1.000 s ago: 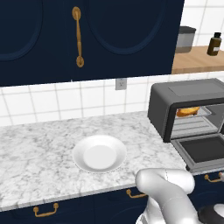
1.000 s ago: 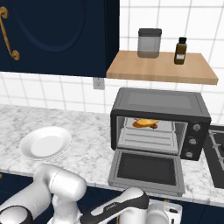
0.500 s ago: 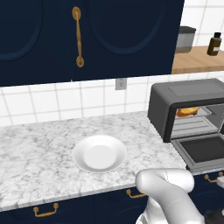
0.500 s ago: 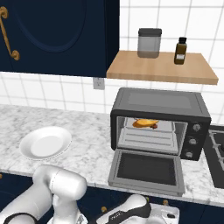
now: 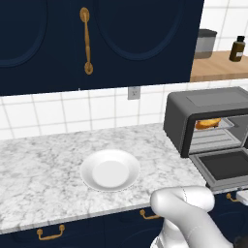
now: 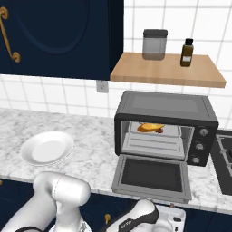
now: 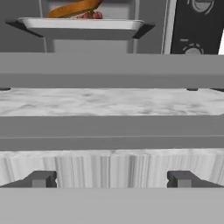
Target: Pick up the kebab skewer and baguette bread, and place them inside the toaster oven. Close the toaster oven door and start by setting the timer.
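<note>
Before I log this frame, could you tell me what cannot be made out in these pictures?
- kebab skewer: hand view shows just red bits under the baguette bread, cut by the top edge.
- toaster oven: left base view crops its right side and the toaster oven door.
- gripper: open, low before the door edge; touching it or not is unclear.

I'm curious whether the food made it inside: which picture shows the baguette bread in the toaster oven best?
The right base view: it looks straight into the open toaster oven, with the baguette bread whole on the rack. The left base view catches most of it past the oven's side. The hand view shows it cut off at the top edge.
</note>
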